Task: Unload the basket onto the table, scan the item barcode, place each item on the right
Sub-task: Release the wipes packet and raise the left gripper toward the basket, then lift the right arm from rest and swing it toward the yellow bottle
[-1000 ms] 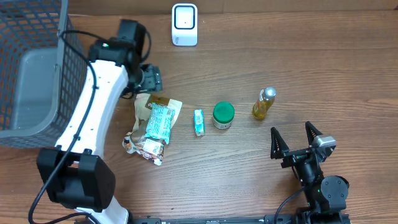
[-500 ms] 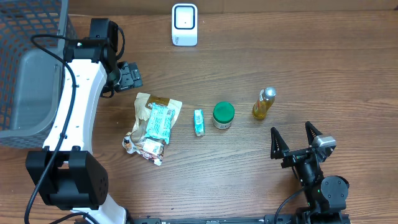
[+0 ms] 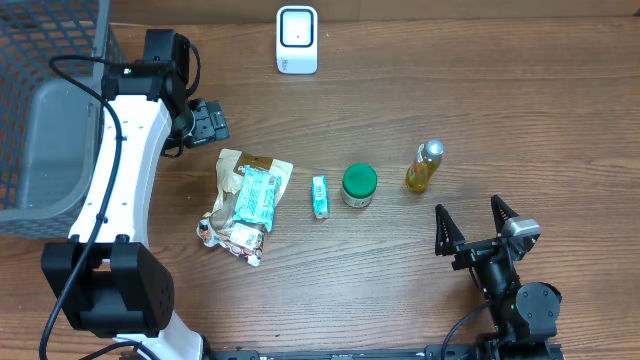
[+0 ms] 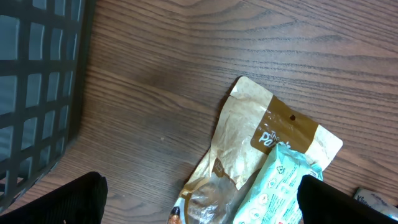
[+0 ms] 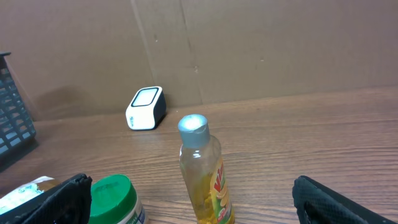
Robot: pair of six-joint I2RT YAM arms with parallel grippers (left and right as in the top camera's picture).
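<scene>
The light, crinkly pouch is judged best pinched at its flat top edge by the wide-open, empty left gripper.

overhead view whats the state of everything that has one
left hand, open, empty
right hand, open, empty
bottle, upright, capped
green-lidded jar, upright, lid on
brown pouch, lying flat, crumpled
mint packet, lying on the brown pouch
small pack, lying flat
scanner, standing upright
</scene>
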